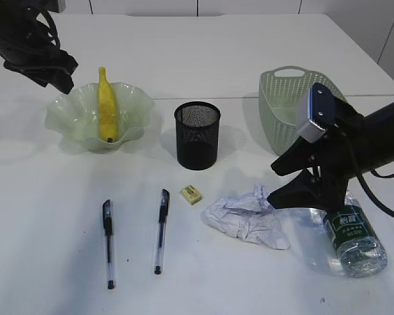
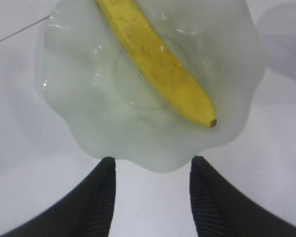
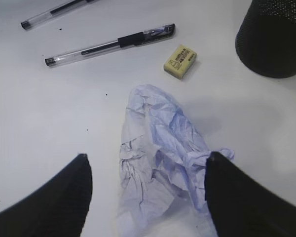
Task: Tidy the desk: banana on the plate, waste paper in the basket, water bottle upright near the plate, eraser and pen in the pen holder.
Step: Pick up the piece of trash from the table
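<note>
Crumpled white waste paper (image 3: 160, 158) lies between the right gripper's (image 3: 145, 192) spread jaws; lower squarely, then pinch its bulk; left gripper (image 2: 153, 197) hangs spread, empty

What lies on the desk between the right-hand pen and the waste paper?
The eraser, a small pale yellow block, lies between that pen and the waste paper, touching neither. The exterior and right wrist views both show it.
</note>
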